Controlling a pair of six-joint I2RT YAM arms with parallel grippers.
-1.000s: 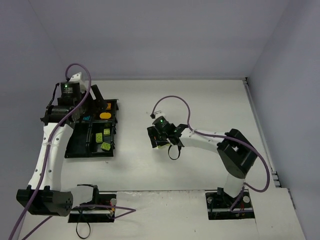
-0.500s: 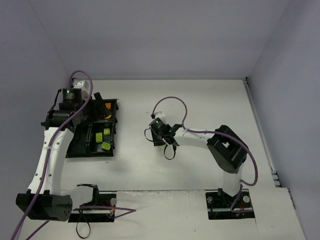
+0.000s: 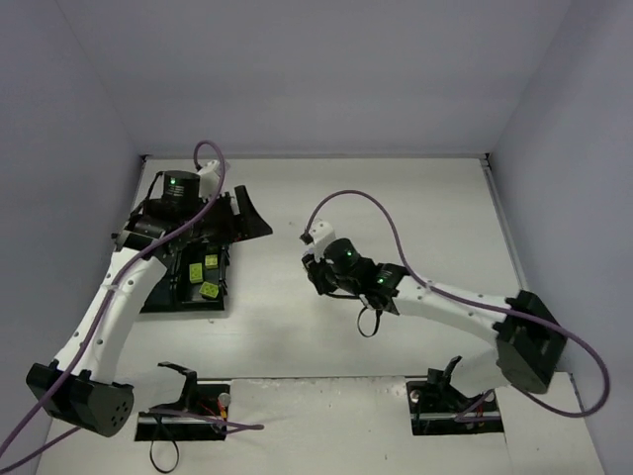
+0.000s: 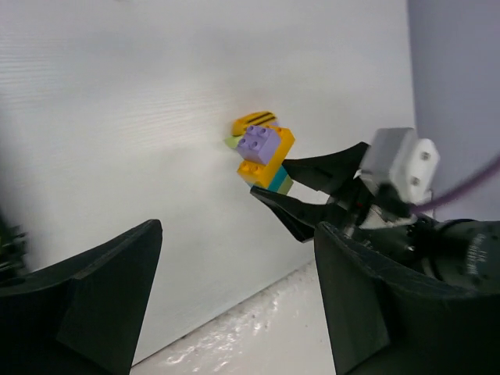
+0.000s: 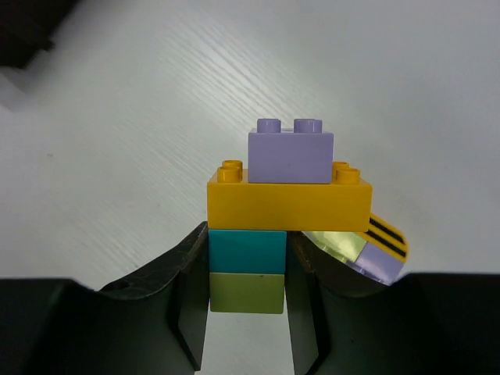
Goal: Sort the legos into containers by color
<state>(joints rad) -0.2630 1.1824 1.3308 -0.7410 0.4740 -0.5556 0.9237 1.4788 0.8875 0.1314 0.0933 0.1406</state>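
Right wrist view: the right gripper [image 5: 247, 283] pinches the brick stack [image 5: 287, 187] by its teal and green bottom. It is probably light, rigid and could snap apart. The left gripper [image 4: 234, 297] gapes empty.

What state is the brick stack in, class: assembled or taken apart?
Assembled: the stack shows four bricks sitting flush one atop another, purple on top, green lowest, gripped low by the right claw.

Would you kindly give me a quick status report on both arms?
Right end effector shut on mixed brick stack. Left end effector open, empty. No obstruction seen.
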